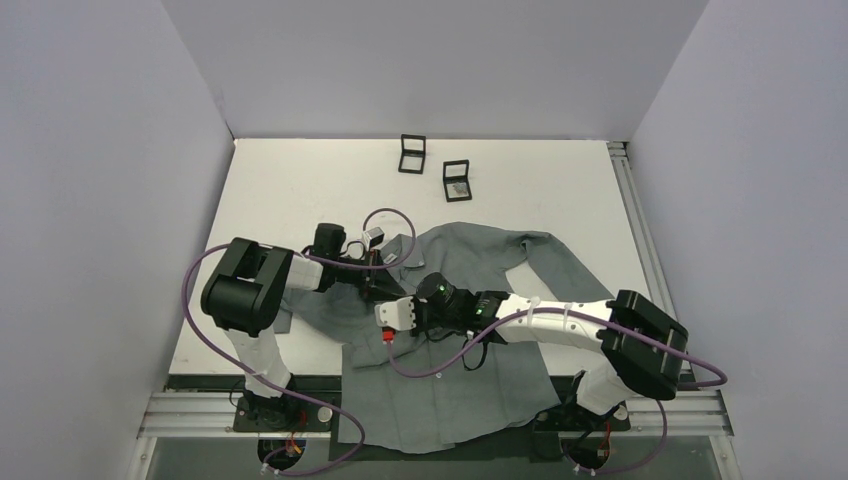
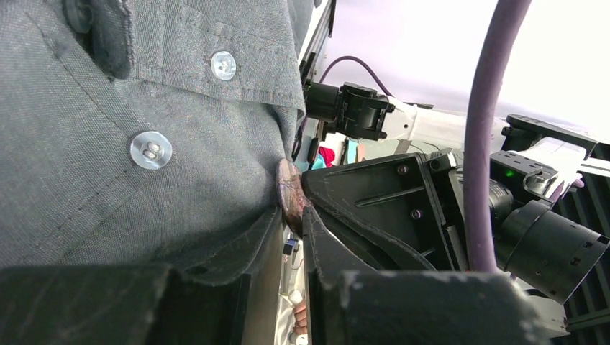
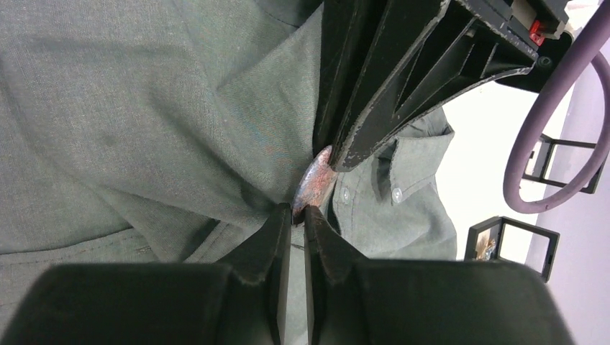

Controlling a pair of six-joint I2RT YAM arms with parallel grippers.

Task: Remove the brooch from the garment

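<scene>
Black fingers (image 3: 266, 244) of the right gripper (image 3: 295, 214) fill the bottom of the right wrist view, drawn together to a narrow slit. At their tips they nip the lower rim of the small round reddish-brown brooch (image 3: 316, 183), which is seen edge-on and tilted, pressed against the large grey collared button-up shirt (image 3: 144, 108). From the opposite side the left gripper (image 3: 334, 154) meets the brooch's upper rim, one black tip touching it. In the left wrist view the edge of the brooch lies between that gripper's fingers, but whether they clamp it I cannot tell. Small white buttons (image 2: 151, 149) sit on the cloth near the brooch. Farther out, the shirt lies spread on the white desk (image 1: 300, 180). Two small square black boxes (image 1: 412, 153) stand well apart from both grippers, beyond the shirt.
</scene>
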